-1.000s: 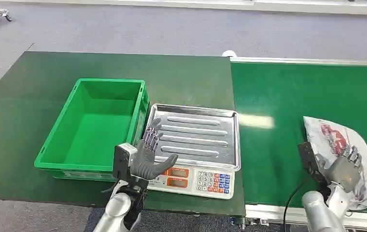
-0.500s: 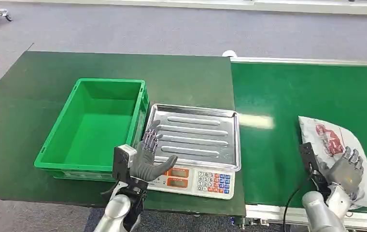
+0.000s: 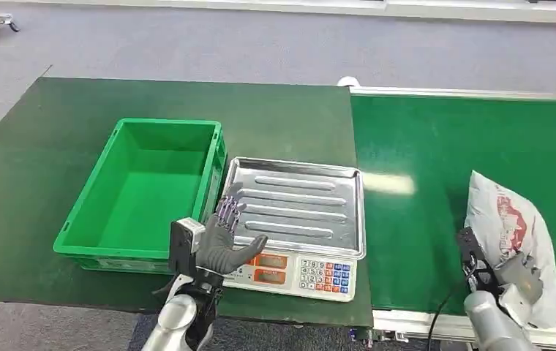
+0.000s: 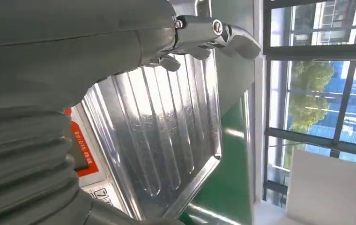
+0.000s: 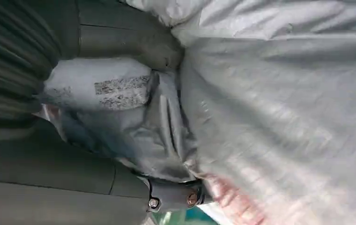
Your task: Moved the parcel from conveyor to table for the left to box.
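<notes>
parcel point(image 3: 513, 234) white, red print | crate point(image 3: 143, 191) green | tray point(image 3: 295, 205) silver

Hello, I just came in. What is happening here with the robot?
The robot's right hand grips a white parcel that lies on the green conveyor. Its left hand hovers open over the near edge of the metal tray on the scale. The green box on the table holds nothing yet.
</notes>
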